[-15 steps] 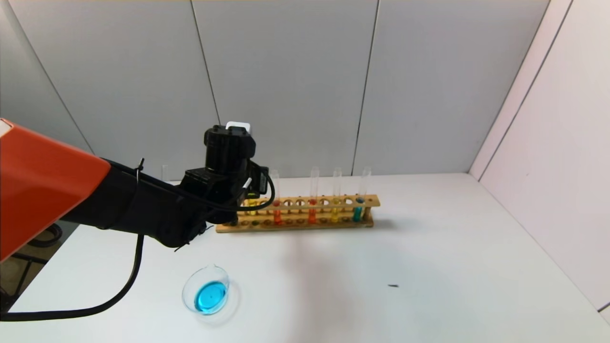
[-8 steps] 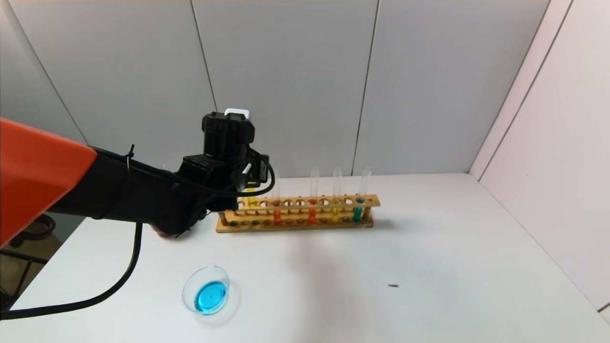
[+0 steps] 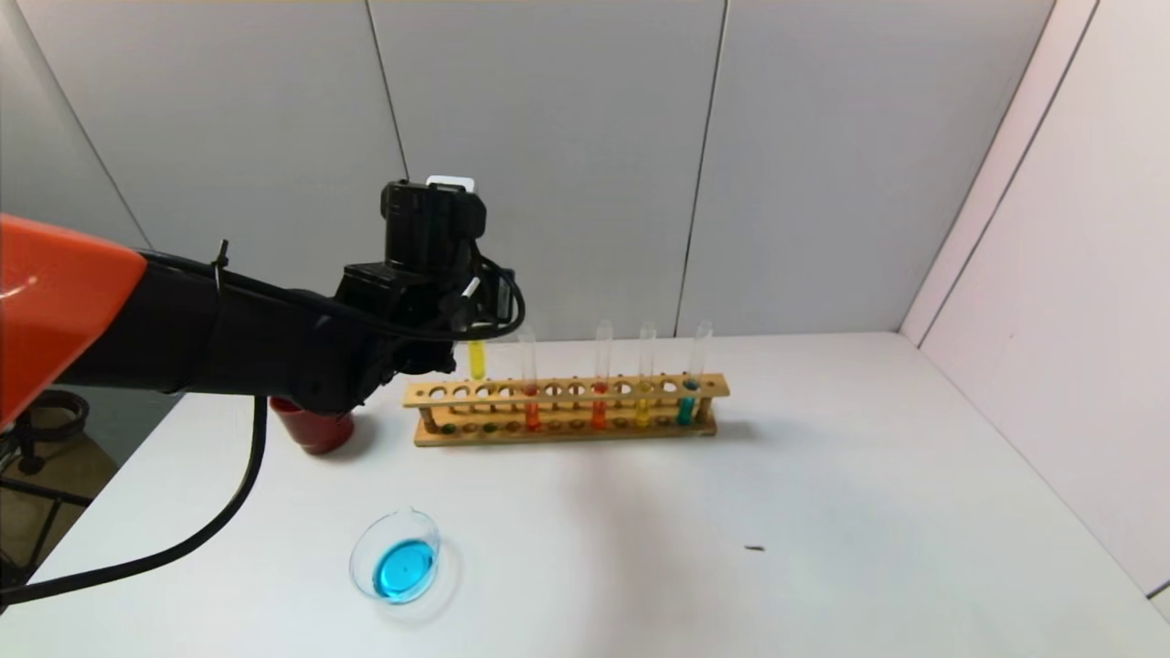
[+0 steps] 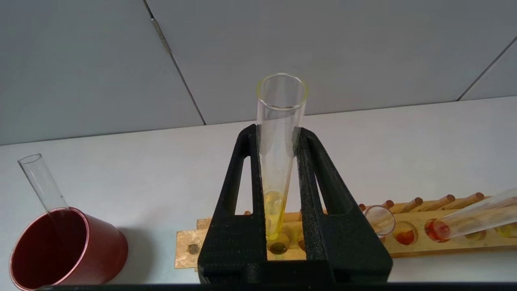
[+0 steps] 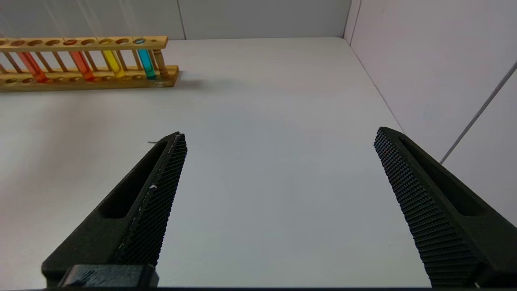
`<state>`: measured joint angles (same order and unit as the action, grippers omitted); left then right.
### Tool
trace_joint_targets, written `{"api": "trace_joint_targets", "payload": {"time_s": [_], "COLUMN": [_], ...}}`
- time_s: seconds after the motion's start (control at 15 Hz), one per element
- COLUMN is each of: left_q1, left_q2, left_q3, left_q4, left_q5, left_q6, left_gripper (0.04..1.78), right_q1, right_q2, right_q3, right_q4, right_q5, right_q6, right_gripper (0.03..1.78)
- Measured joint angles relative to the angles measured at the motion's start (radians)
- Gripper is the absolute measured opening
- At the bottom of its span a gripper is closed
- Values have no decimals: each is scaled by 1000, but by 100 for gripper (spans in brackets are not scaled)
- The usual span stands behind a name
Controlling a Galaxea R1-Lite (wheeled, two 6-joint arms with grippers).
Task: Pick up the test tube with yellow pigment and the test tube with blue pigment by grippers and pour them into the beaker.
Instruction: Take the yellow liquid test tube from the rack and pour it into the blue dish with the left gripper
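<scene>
White worktop (image 3: pixel 823 512) below, the left pincer (image 4: pixel 278 161) clamps the slim clear yellow-liquid tube (image 4: pixel 278 153) upright, just above the wooden rack (image 3: pixel 567 411), low clear beaker (image 3: pixel 396 555) nearer the robot.

A long wooden tube rack (image 3: pixel 567 411) stands toward the white bench's (image 3: pixel 823 512) far edge. A dark red opaque cup (image 3: pixel 315 429) sits beside the rack's left end.

Head camera high above the table (image 3: pixel 823 475); 2 wrist cameras low, sharing the wooden rack (image 3: pixel 567 407).
</scene>
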<state>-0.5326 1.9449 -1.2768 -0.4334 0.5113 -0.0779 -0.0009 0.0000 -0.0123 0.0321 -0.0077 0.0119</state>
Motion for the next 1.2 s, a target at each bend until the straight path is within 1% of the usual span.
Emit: {"api": "trace_joint_targets", "payload": {"time_s": [0.27,0.47,0.67,0.87,1.2], "left_q1": [-2,-2,3,6,35], "left_q2": [-42,-121,-232,-356,-539], "left_q3": [-9,32,114,234,441], "left_q4": [80,168,229,282,303], "left_q5": [0,4,3,-1,-6], "left_q6": [-1,0,9,34,101], "left_gripper": [30,30,30,30,30], "right_q1": [0,0,0,0,0], "right_q2": [0,0,0,0,0], "right_q3": [0,0,0,0,0], "right_q4": [0,0,0,0,0], "right_q5": [0,0,0,0,0], "right_q6": [0,0,0,0,0], "right_gripper": [170,170,170,170,170]}}
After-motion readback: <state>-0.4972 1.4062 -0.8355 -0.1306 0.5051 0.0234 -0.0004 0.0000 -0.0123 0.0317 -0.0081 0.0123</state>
